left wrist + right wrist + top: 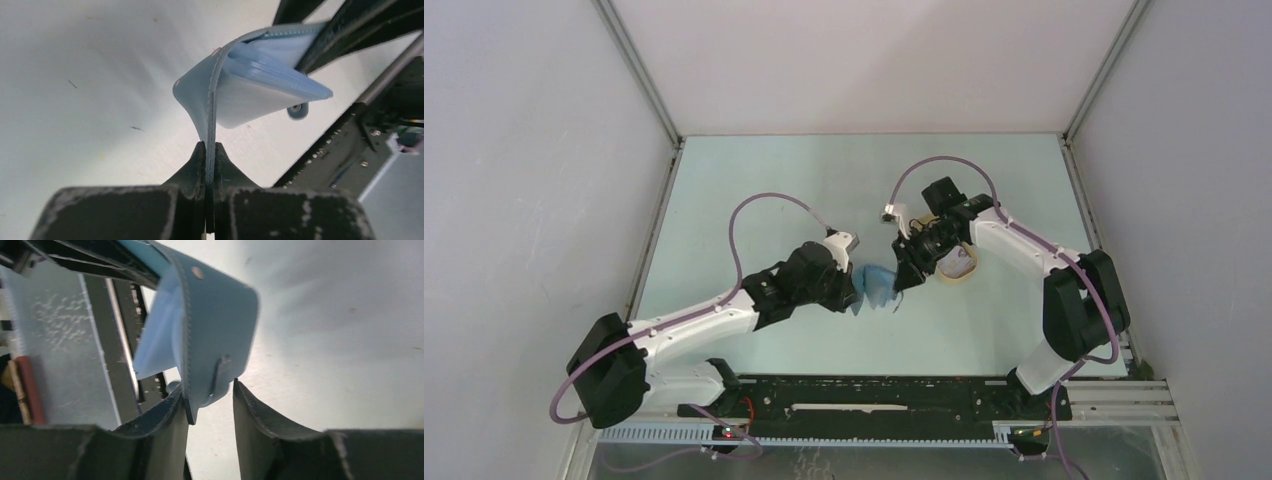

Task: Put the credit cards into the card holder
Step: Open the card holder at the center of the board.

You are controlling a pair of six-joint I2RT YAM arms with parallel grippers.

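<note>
Since your left gripper (209, 147) was clamped tight on just a thin edge of the card holder (250, 95), that one pinch looked like it was carrying the whole wallet, lifted off the table about mid-way between the two arms. It hung half unfolded and twisted, with the lighter pockets up away from the pinch. That's my worry: with such a sliver of grip on floppy material, it could slide out or swing round if that arm moved fast. On the other side, your right gripper (210, 390) had its jaws apart. The far flap rested against one finger with a gap to the other, so it gripped nothing. Back it out carelessly and it might snag the snap tab (298, 111) and yank the wallet loose. Further right, the beige tray (959, 268) sat partly under the right arm. I couldn't spot any credit cards.
</note>
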